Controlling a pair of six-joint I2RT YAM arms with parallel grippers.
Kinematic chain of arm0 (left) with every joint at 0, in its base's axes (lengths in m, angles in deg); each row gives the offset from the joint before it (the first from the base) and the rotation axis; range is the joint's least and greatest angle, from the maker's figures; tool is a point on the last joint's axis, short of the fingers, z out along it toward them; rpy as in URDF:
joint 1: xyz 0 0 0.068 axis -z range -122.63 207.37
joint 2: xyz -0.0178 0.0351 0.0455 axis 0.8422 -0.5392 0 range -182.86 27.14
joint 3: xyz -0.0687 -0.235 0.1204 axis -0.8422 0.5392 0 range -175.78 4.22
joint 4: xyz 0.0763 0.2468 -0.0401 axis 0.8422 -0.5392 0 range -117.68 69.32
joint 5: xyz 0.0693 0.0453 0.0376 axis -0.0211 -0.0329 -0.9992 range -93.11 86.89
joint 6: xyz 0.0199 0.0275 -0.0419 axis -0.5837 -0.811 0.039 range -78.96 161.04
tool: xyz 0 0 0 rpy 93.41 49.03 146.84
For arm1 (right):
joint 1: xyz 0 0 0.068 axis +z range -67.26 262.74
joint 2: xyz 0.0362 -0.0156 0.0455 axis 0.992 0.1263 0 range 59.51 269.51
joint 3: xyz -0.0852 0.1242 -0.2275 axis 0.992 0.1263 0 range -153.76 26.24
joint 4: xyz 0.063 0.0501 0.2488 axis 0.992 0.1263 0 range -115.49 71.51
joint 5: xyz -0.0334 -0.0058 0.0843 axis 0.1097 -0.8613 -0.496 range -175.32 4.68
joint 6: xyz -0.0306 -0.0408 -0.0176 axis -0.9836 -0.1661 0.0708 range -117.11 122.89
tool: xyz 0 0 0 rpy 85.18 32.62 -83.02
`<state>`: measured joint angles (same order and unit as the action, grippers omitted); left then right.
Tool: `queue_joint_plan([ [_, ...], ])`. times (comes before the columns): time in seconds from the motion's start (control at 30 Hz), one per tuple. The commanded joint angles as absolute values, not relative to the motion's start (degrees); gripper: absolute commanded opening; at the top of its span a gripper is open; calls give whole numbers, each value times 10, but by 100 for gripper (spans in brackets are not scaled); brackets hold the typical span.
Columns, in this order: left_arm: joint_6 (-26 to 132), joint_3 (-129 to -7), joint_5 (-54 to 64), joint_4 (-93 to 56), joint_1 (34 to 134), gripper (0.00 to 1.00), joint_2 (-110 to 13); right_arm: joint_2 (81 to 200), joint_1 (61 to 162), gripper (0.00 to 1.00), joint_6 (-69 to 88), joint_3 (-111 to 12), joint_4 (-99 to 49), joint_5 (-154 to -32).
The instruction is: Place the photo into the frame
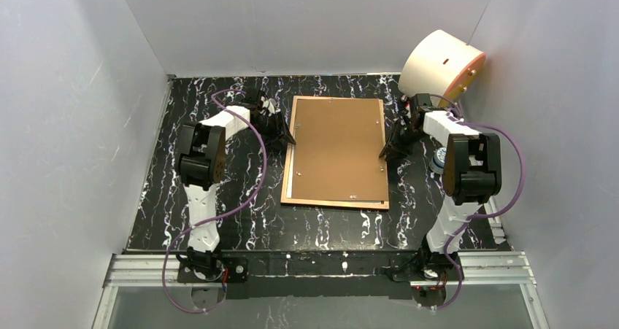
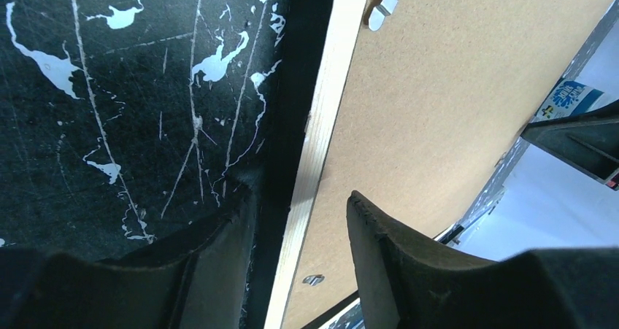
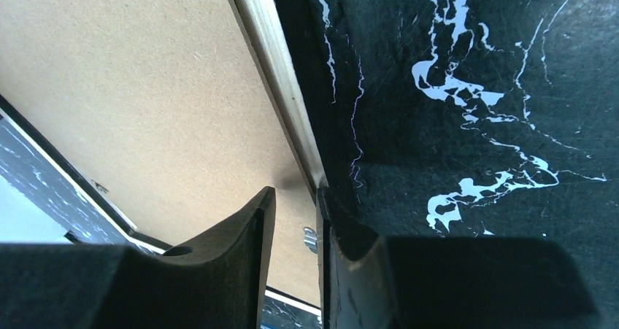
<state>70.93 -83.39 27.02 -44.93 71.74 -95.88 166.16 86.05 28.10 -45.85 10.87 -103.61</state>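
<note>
Black stone-patterned tabletop (image 1: 328,230), veined in white, spreads under both sets of fingers. Between the left fingers (image 2: 379,256) and the right fingers (image 3: 241,234) lies the large rectangular frame of light wood (image 1: 336,202). It is flat, back upward, with its long sides running away from the arms. Within its rim sits a plain brown fibreboard backing board (image 1: 337,150), reaching from one set of fingers across to the other. Beyond the right fingers, at the far right corner, a cream round drum (image 1: 441,65) sits tilted by the wall.

The left fingers stand spread astride the frame's left rim, one tip over the tabletop outside it and the other over the board, with a gap on either side of the wood. The right fingers stand close together at the right rim, one tip over the board and one at the rim itself. They do not pinch the wood.

A small metal clip (image 2: 383,1) lies on the board ahead of the left fingers, another (image 3: 310,238) between the right ones.
</note>
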Motion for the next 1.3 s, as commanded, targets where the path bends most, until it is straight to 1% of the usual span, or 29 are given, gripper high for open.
queue_joint_plan([
  [0.0,699,-820,244,-477,714,47,-983,1668,872,34,286,-470,133,-1036],
  [0.23,700,-816,250,-474,714,43,-982,1672,880,34,292,-462,121,-1051],
  [0.6,706,-806,253,-468,714,43,-977,1675,888,34,306,-449,98,-1085],
  [0.73,714,-807,257,-462,714,43,-976,1675,888,35,312,-450,97,-1104],
  [0.83,715,-808,255,-461,714,44,-975,1671,888,40,312,-455,105,-1087],
  [0.93,712,-813,249,-464,713,45,-974,1659,888,52,305,-468,122,-1060],
  [1.0,709,-817,246,-468,711,46,-973,1650,887,57,298,-480,129,-1054],
  [1.13,706,-823,245,-473,707,48,-974,1631,887,60,296,-486,121,-1062],
  [1.27,702,-822,246,-476,706,50,-974,1627,887,60,299,-476,116,-1046],
])
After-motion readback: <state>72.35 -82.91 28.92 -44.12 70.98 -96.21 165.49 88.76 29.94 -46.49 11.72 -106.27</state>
